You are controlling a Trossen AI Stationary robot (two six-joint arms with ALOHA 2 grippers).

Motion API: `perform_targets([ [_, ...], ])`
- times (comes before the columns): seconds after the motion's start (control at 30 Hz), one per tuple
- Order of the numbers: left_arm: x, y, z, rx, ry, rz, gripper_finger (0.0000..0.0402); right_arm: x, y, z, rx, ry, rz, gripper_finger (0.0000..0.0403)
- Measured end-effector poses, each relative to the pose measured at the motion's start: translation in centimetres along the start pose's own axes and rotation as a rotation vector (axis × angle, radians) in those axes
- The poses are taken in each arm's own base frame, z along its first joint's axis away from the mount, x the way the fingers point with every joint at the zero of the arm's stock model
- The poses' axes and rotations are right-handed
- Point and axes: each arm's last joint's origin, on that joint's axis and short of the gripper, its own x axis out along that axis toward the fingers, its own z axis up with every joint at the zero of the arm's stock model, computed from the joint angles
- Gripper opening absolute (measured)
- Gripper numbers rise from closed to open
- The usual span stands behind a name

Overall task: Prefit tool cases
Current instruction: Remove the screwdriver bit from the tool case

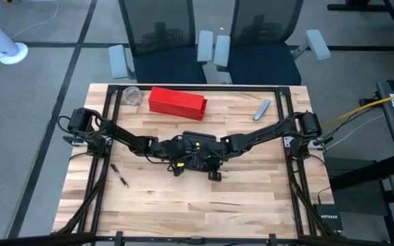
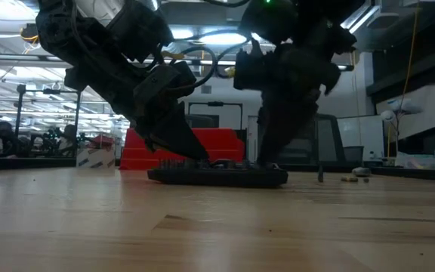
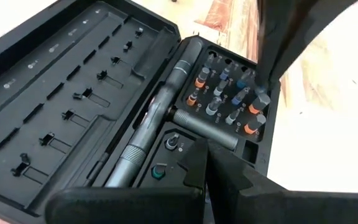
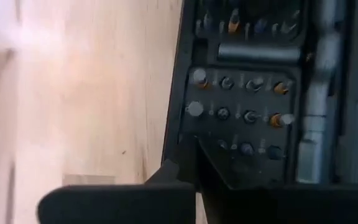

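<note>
The black tool case (image 1: pixel 198 162) lies open and flat at the table's middle. Its slotted lid (image 3: pixel 61 106) is beside the base (image 3: pixel 222 106), which holds a grey driver handle (image 3: pixel 160 118) and rows of bits. My left gripper (image 3: pixel 205 155) is shut and slants down onto the base's near end (image 2: pixel 196 157). My right gripper (image 4: pixel 190 149) comes down from the other side (image 2: pixel 266 160), shut at the corner of the bit rack. My left gripper presses its shut fingertips (image 3: pixel 194 158) down on the case's base, at the compartment (image 3: pixel 173 144) below the driver handle, slanting down from the table's left. The case stays flat on the table. My right gripper is shut on a small grey bit (image 3: pixel 263 99) at the rack's outer corner. It pinches the bit between its fingertips from above, pointing down. The bit stands upright over its socket, and the gripper's own fingers hide the contact in the right wrist view.
A long red box (image 1: pixel 176 102) lies toward the far edge, with a clear round object (image 1: pixel 132 96) to its left. A grey-blue tool (image 1: pixel 262 109) lies far right and a thin dark stick (image 1: pixel 120 176) near left. Bare wood (image 1: pixel 183 212) stretches along the near edge.
</note>
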Motion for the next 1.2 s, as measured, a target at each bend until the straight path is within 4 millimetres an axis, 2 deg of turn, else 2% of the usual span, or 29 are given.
perform_targets([
  [0.23, 0.0, 0.0, 0.0, 0.002, 0.004, 0.001, 0.0, -1.9, -0.6, 0.3, 0.017, -0.013, 0.003, 0.0001],
  [0.43, 0.0, 0.0, 0.0, 0.006, 0.004, 0.0, 0.0, -4.6, -2.3, -1.1, 0.027, 0.121, -0.157, 0.0001],
  [0.57, 0.0, 0.0, -0.1, 0.01, 0.007, 0.001, 0.0, -7.0, -4.4, -3.0, 0.118, 0.197, -0.282, 0.0],
  [0.77, 0.0, -0.1, -0.1, 0.025, 0.008, -0.002, 0.0, -9.8, -7.0, -7.8, 0.43, 0.138, -0.4, 0.0],
  [0.87, 0.0, -0.1, -0.1, 0.024, 0.008, 0.001, 0.0, -9.7, -7.6, -10.6, 0.566, 0.139, -0.418, 0.0],
  [0.93, 0.0, -0.1, -0.1, 0.023, 0.008, 0.0, 0.0, -9.4, -7.6, -11.7, 0.609, 0.118, -0.405, 0.0],
  [1.2, 0.0, -0.1, -0.1, 0.018, 0.005, 0.003, 0.0, -8.4, -7.9, -12.3, 0.69, 0.036, -0.401, 0.0001],
])
